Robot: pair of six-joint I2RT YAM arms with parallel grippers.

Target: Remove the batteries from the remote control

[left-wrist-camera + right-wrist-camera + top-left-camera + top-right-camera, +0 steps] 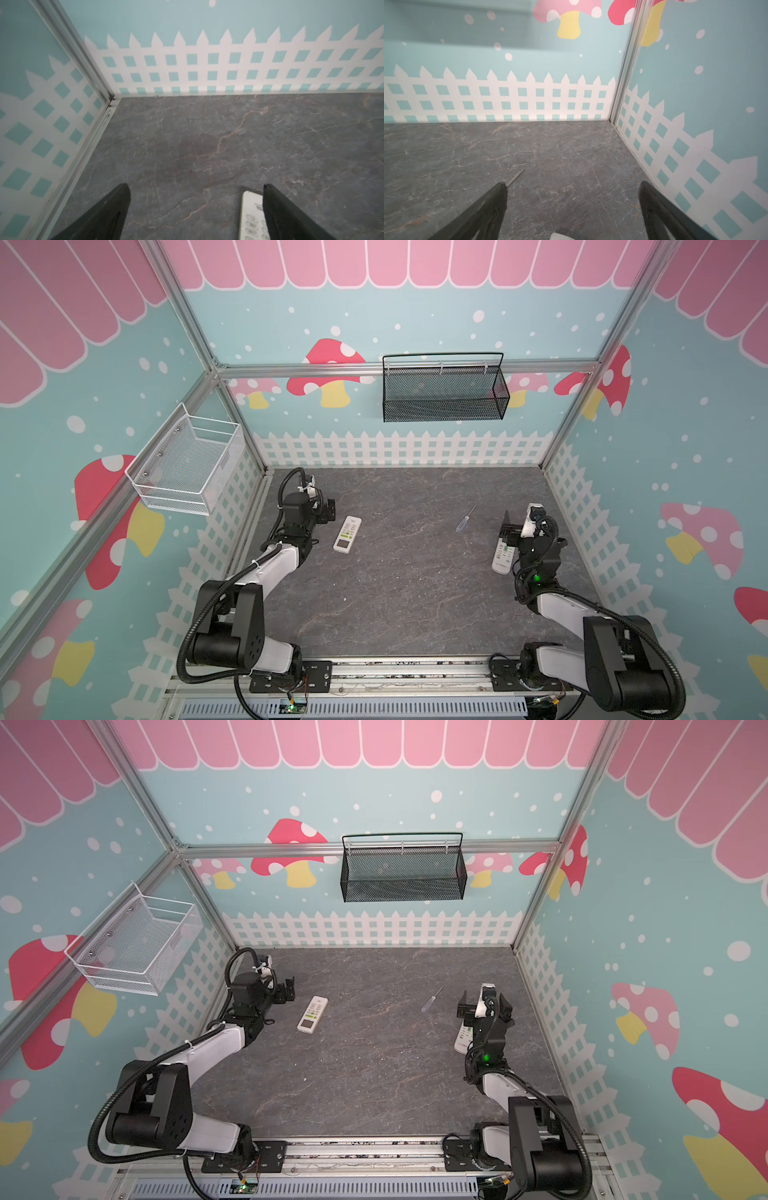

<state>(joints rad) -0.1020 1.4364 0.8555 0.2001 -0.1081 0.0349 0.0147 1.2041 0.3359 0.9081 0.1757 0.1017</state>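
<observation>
Beside the left remote (347, 534), the left tool (195, 188) hangs, jaws spread wide.

Left arm (276, 568) and right arm (559, 608) of white links and black joint housings, black ribbed conduit (181, 659) along each, green light (537, 577) on the right arm, black screwed base plates (318, 674), left gripper (196, 187) and right gripper (573, 184) with matte black tapered fingers (108, 216)

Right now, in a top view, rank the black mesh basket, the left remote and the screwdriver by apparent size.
Largest: black mesh basket.
Then: left remote.
Smallest: screwdriver, far slimmer.
The basket hangs higher, so nearness may flatter it.
</observation>
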